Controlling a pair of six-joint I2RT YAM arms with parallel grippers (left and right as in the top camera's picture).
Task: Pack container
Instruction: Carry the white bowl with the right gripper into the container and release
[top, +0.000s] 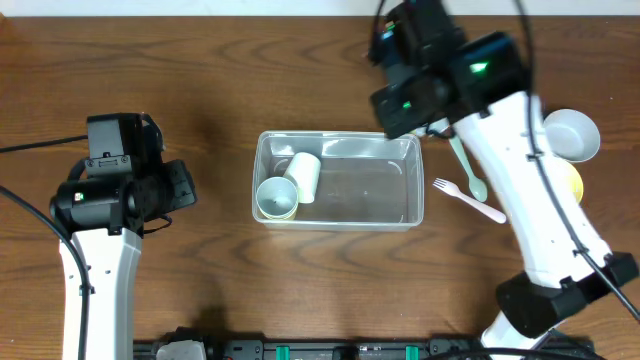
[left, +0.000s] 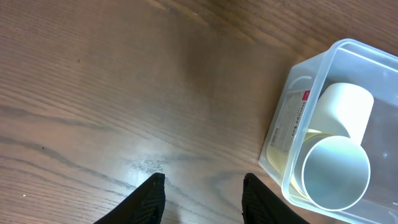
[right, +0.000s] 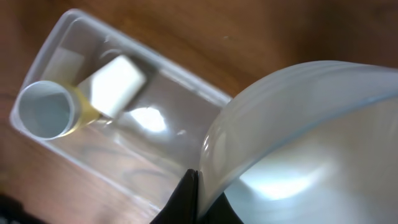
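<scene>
The clear container (top: 390, 148) sits mid-table; a white cup (top: 306, 173) lies on its side in the left end, beside a pale cup nested in a yellow one (top: 277, 198). My right gripper (right: 196, 175) is shut on the rim of a white bowl (right: 298, 124), held above the container's (right: 155, 58) right end. In the overhead view that bowl is hidden under the right gripper (top: 412, 100). My left gripper (left: 202, 178) stands open over bare wood left of the container (left: 283, 124), nothing between its fingers.
To the right of the container lie a green spoon (top: 470, 170) and a pink fork (top: 470, 200). Further right stand another white bowl (top: 572, 135) and a yellow bowl (top: 570, 182) partly under the right arm.
</scene>
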